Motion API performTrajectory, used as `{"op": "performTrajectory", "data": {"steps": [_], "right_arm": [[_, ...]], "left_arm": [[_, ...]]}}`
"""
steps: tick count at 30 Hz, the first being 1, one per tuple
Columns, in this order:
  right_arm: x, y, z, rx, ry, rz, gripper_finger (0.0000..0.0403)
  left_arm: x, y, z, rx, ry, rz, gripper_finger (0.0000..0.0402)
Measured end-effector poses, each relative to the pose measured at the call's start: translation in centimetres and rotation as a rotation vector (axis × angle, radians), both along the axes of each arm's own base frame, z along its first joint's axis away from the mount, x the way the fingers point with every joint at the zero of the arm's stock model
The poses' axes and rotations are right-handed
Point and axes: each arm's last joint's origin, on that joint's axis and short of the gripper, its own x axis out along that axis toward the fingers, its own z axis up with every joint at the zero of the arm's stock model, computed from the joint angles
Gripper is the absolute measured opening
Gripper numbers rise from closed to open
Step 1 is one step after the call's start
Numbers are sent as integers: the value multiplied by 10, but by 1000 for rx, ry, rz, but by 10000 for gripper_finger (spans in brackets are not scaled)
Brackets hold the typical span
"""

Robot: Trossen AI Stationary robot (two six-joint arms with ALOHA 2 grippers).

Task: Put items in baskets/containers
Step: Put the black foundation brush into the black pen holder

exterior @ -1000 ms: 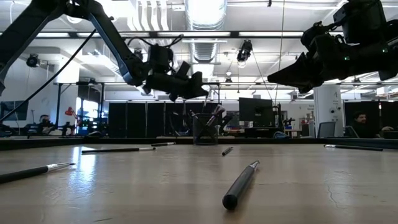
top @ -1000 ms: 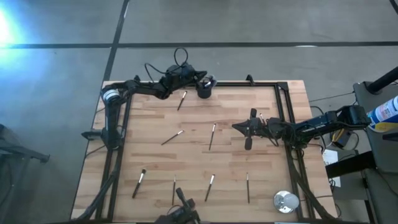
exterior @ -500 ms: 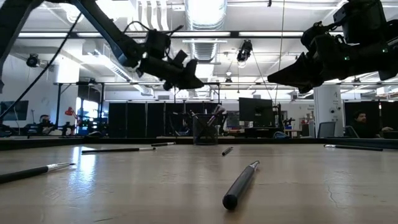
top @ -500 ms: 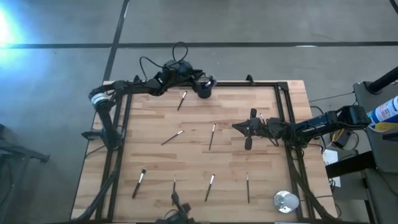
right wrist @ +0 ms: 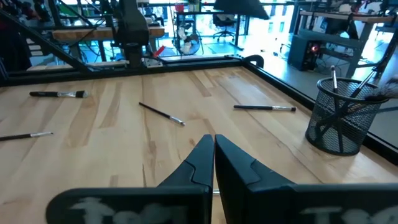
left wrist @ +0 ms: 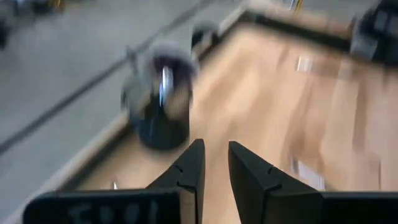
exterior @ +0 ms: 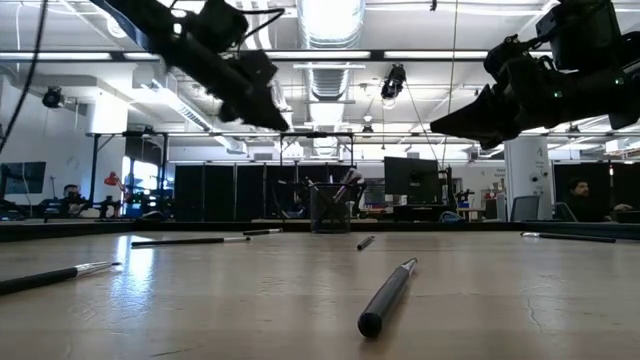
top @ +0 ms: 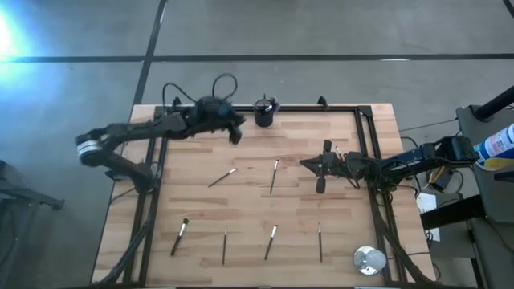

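- Motion blur is smearing the black cup [left wrist: 163, 102] at the left wrist view's upper left, leaving its brushes unreadable.
- The silver disc [top: 369, 260] is showing no detail at lower right.

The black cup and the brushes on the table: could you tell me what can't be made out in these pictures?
- How many brushes stand in the cup: too small in the high view, blurred in the left wrist view.
- The brush under the left hand: hidden by it from above.
- Bristle tips of the bottom-row brushes: too small.

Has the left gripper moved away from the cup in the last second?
Yes. The left gripper has pulled back from the cup, leftward and toward the table's middle in the high view; it is open and empty.
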Motion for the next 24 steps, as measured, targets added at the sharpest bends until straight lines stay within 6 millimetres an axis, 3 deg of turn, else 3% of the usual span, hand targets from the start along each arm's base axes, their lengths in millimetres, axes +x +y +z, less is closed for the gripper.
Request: {"op": "performTrajectory", "data": {"steps": [5,11,24], "right_arm": [[0,0,0,-21,5,3,8],[2,0,5,-64,-11,8,8],[9,0,15,-139,-23,29,8]], "left_arm": [[-26,-54,-14,-109,214,95,42],[-52,-112,-26,-336,353,188,5],[-86,-210,-57,-787,524,545,1]]}}
